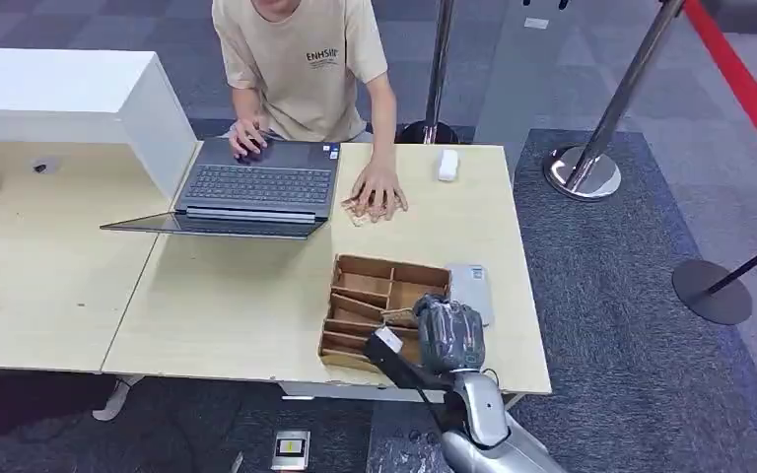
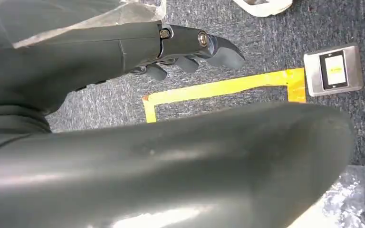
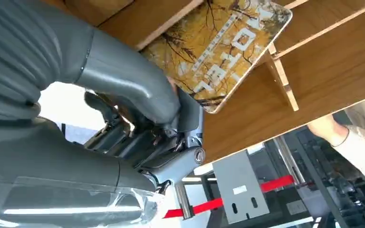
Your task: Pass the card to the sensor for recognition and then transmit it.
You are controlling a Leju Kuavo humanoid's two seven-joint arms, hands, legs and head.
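We face a pale wooden table [image 1: 237, 315] on grey carpet, and we place things from the slotted wooden tray [image 1: 355, 296] near its front edge. Left of the tray sits an open laptop [image 1: 256, 187], where a person [image 1: 301, 59] works. Our left hand [image 2: 190, 47] hangs over the floor, fingers loosely curled on nothing. In the tray leans the card [image 3: 218, 47], thin, stiff, light and probably slick, so we judge an edge pinch best. Our right hand [image 1: 448, 335] is over the tray, thumb and fingers pinching the card's lower edge. Just right of the tray lies the grey sensor [image 1: 470, 288].
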